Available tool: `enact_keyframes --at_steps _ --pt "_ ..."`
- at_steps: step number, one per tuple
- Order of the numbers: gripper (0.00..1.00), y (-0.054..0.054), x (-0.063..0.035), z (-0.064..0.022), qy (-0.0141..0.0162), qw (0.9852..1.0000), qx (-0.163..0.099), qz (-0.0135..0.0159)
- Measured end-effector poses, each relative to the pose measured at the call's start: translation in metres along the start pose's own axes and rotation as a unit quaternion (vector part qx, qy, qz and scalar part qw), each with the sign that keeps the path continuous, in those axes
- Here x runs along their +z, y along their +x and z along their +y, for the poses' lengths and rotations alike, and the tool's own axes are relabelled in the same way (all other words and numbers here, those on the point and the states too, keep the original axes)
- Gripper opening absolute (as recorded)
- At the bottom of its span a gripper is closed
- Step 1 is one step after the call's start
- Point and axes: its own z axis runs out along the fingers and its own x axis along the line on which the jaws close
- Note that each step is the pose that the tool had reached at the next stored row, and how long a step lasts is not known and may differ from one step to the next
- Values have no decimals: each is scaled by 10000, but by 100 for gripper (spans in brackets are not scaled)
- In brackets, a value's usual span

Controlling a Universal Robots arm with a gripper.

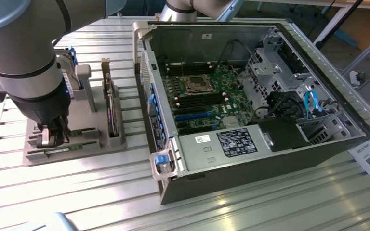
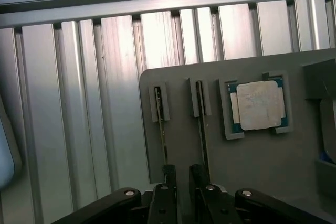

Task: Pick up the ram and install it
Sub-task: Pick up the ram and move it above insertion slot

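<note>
At the exterior view's left, on the ribbed aluminium table (image 1: 75, 192), the grey robot arm reaches down into a flat grey plastic holder (image 1: 75, 149) with its black two-fingered gripper (image 1: 48, 139). From the wrist camera the gripper (image 2: 182, 174) is released, with bare holder showing in the gap between its fingers and nothing grasped. The holder carries a slim, greenish ram stick (image 2: 161, 129) standing on edge in a slot by the holder's outer edge. A second ram stick (image 2: 202, 124) stands in the next slot, and a square silver processor chip (image 2: 257, 106) lies flat in its pocket beside that. The fingertips hang over the near ends of both sticks, and I cannot tell which one they line up with. The chip's faint marking is unreadable. Further right a larger dark expansion card (image 1: 112, 113) stands upright in the holder. Then comes the open dark computer case (image 1: 236, 178), holding a green motherboard (image 1: 204, 96), blue cables (image 1: 310, 103) and a silver power supply (image 1: 211, 151). That supply has a black label (image 1: 236, 142) and a white sticker (image 1: 201, 139), both too small to read.
</note>
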Motion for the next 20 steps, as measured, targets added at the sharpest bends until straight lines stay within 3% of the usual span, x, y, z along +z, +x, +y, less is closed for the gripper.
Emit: enact_keyframes --at_steps 5,20 --pt "25 6 63 -3 0 10000 0 0" --pt "25 3 63 -36 -1 10000 -62 3"
